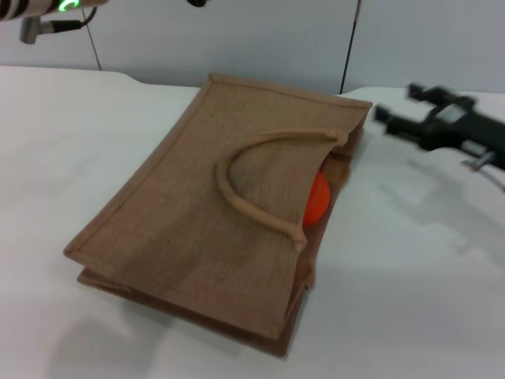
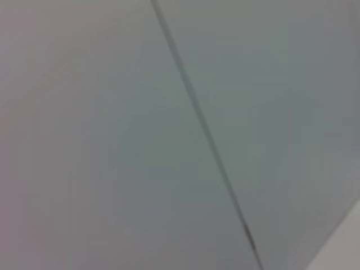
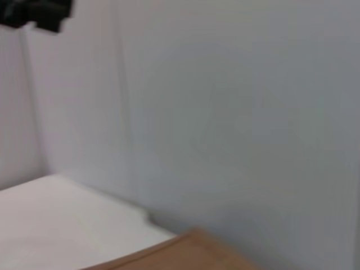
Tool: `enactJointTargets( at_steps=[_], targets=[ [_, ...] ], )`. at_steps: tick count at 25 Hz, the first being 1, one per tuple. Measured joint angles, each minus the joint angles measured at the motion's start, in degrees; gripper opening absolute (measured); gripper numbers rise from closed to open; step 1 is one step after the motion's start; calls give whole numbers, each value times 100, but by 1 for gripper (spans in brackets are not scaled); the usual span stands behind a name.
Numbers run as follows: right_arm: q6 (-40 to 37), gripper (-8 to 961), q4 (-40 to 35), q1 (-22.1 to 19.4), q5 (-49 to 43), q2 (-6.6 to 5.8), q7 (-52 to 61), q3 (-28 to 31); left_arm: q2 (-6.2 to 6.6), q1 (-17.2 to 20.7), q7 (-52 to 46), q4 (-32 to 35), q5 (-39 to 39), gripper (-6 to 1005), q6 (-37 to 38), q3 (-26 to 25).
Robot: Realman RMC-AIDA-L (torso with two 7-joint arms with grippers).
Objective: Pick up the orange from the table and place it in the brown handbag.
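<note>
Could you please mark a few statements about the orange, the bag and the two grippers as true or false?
1. The orange sits inside the mouth of the brown handbag. True.
2. The handbag stands upright. False: it lies flat on the table.
3. The right gripper holds the orange. False: it is empty, open, apart from the bag on its left.
4. The left gripper is working at the bag. False: only a bit of the left arm shows, raised at far left.
5. A handle arches over the bag's upper face. True.
</note>
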Motion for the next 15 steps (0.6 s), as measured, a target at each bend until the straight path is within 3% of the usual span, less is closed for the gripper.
enactJointTargets(
  at_steps=[4,9,15],
  targets=[
    [-262,812,917,-725,-39,62,4,456,-2,271,19,-206,-28,562,513,69],
    [-883,811,1377,-1174,-14,132,-4,606,-12,627,-31,-471,-42,726,1204,108],
    [-1017,811,1268,-1320,25,196,-100,1144,-22,1098,-34,-1156,-323,717,2868,407]
  ],
)
